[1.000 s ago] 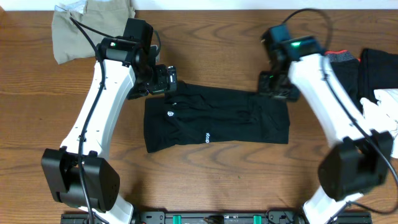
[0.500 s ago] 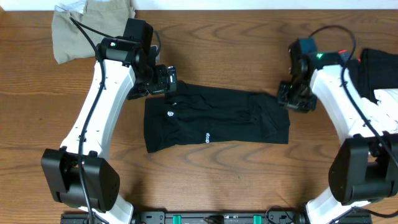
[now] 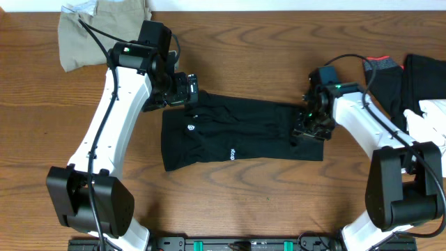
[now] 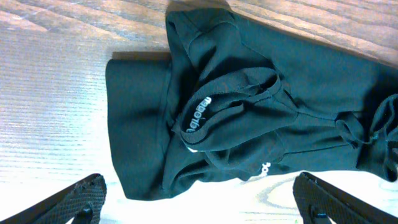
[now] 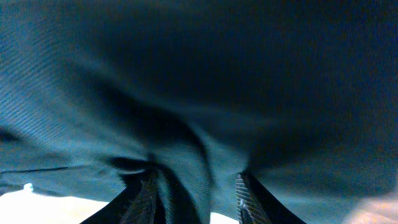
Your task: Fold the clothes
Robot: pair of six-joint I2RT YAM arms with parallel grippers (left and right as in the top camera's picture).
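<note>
Reaching for one black garment (image 3: 240, 138): right gripper (image 5: 196, 186) | left gripper (image 4: 199, 190) wide open, empty | one khaki garment (image 3: 83, 31)

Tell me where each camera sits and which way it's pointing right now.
Overhead: fixed above the table, facing straight down; shows left arm, right arm, black garment, khaki garment.
Left wrist: on the left arm, looking down at the black garment's printed end; left jaws wide open at the bottom edge.
Right wrist: on the right arm, pressed close to the black garment; right jaws part open at a fold.
Shared: all three see the black garment.
</note>
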